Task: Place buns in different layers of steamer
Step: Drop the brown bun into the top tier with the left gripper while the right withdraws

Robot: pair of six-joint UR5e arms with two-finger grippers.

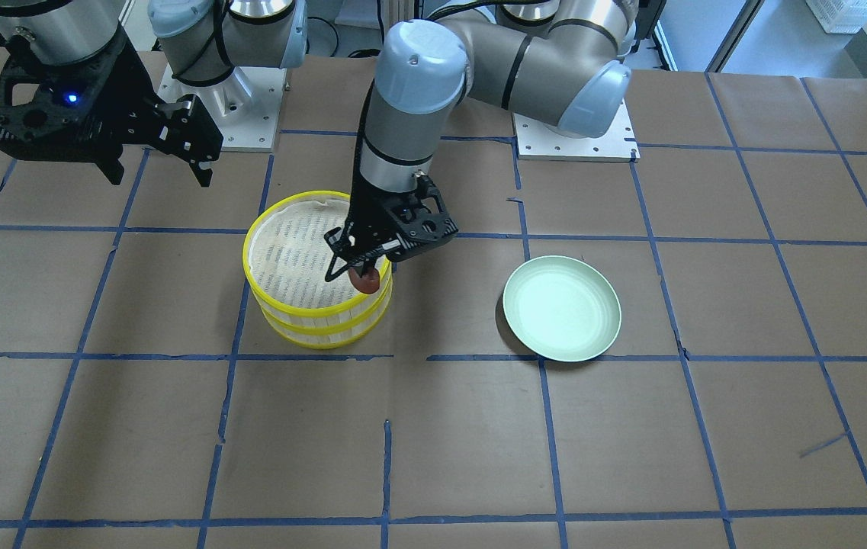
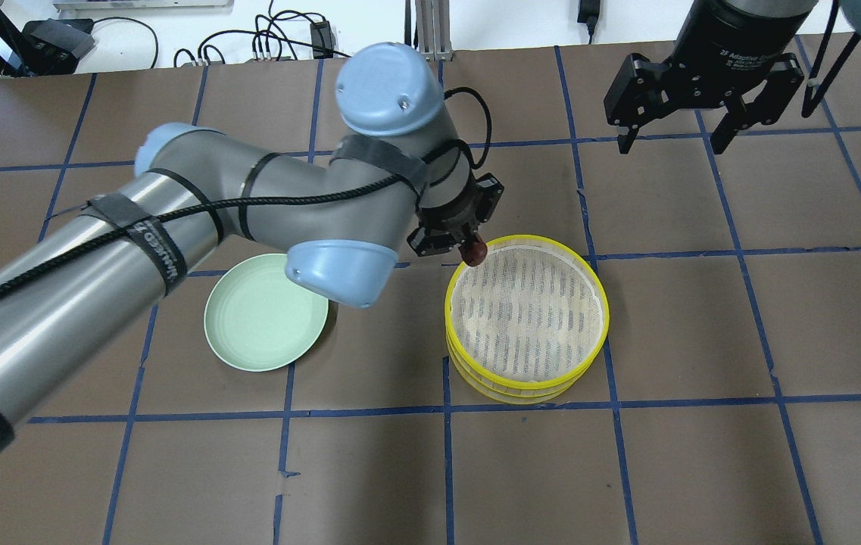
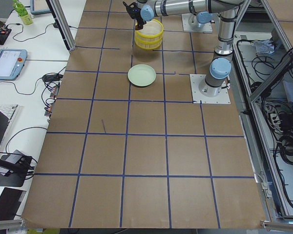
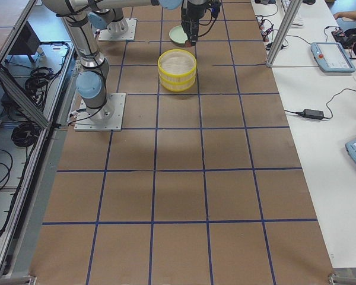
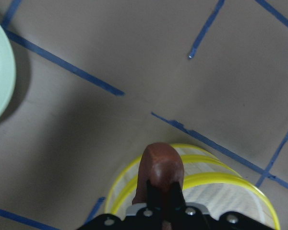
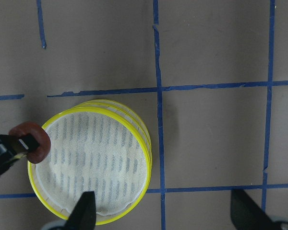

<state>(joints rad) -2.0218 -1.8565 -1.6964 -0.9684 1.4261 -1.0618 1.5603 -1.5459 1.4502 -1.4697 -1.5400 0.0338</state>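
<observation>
Two steamer layers (image 2: 526, 318) with yellow rims stand stacked on the table; the top one (image 1: 292, 259) shows an empty white slotted floor. My left gripper (image 2: 471, 250) is shut on the reddish-brown bun (image 2: 475, 250) and holds it over the stack's rim; the bun also shows in the front view (image 1: 367, 280), the left wrist view (image 5: 161, 167) and the right wrist view (image 6: 32, 142). My right gripper (image 2: 671, 141) is open and empty, raised well away from the stack. The white bun is not in view. The stack also shows in the right wrist view (image 6: 93, 163).
A pale green plate (image 2: 265, 312) lies empty to the left of the stack in the overhead view; it also shows in the front view (image 1: 561, 307). Blue tape lines grid the brown table. The arms' base plates (image 1: 574, 137) stand at the robot's side.
</observation>
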